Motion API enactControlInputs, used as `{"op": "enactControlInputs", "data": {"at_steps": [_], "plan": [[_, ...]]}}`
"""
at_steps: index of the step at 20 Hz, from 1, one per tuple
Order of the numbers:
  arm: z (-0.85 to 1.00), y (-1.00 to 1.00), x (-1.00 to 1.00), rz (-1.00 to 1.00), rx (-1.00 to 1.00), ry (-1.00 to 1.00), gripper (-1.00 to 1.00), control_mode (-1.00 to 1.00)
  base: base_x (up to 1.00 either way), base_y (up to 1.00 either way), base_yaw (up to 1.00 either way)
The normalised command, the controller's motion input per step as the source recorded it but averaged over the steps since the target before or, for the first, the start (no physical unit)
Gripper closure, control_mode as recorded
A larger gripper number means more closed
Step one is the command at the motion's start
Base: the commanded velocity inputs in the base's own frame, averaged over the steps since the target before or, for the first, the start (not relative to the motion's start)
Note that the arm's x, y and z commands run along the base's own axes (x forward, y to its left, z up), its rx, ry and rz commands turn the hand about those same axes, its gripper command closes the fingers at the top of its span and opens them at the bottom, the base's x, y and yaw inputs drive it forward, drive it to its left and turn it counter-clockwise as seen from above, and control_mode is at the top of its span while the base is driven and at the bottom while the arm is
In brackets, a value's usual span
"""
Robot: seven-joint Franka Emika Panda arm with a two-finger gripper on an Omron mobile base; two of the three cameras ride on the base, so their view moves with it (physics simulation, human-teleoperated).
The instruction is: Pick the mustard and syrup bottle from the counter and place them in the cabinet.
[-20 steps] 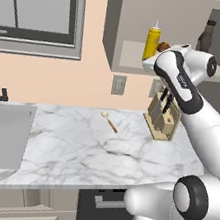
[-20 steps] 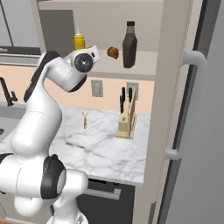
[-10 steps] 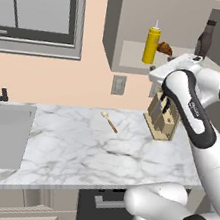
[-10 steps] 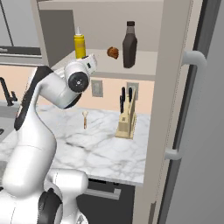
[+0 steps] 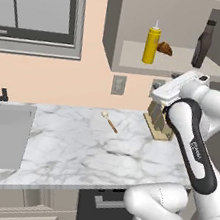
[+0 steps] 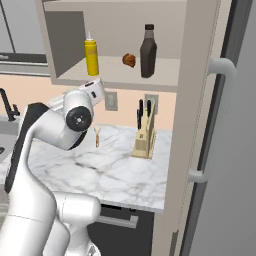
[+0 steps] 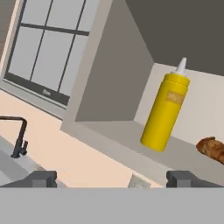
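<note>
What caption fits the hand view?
Open gripper facing the mustard standing on the cabinet shelf beside a croissant.

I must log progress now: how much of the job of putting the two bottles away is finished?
Both look done: the slim yellow mustard bottle and the dark brown syrup bottle stand upright on the grey-beige cabinet's shelf, a small brown croissant between them. The hand is open and holds nothing. Nothing seems left.

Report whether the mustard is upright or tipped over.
Upright: the mustard stands on its base on the cabinet shelf, nozzle pointing up.
</note>
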Motion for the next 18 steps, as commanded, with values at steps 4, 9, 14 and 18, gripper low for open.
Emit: {"op": "enactControlInputs", "data": {"at_steps": [4,9,14,18], "plan": [[-0.48,0.0,-0.25,-0.07,-0.02,0.22,-1.0,-1.0,0.0,0.0,0.0],[-0.48,0.0,-0.01,-0.1,-0.07,0.32,-1.0,-1.0,0.0,0.0,0.0],[-0.59,0.0,0.0,-0.11,-0.08,0.36,-1.0,-1.0,0.0,0.0,0.0],[-0.65,0.0,0.0,-0.1,-0.07,0.31,-1.0,-1.0,0.0,0.0,0.0]]}}
